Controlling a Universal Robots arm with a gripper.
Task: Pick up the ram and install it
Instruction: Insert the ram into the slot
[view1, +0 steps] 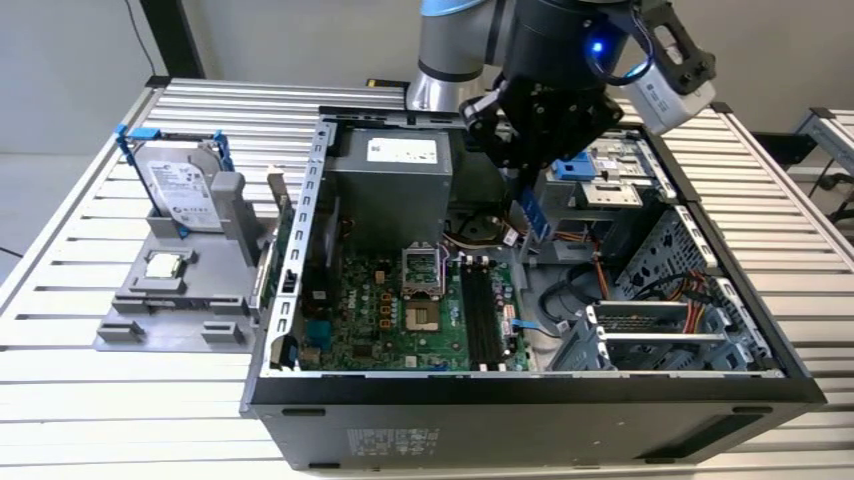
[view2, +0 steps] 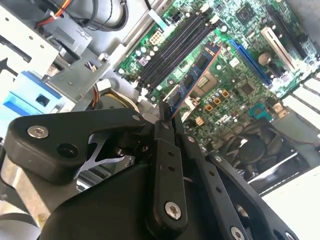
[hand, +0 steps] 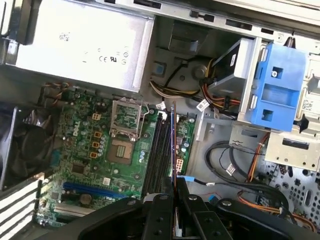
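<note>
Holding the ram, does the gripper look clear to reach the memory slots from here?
Probably yes: the gripper, shut on the ram, hangs above the open case, and nothing lies across the memory slots below.

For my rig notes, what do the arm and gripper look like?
The arm is silver-grey with a blue ring. The black wrist bears a blue light and a pale camera. The gripper is black, its jaws jointed links with silver screws.
</note>
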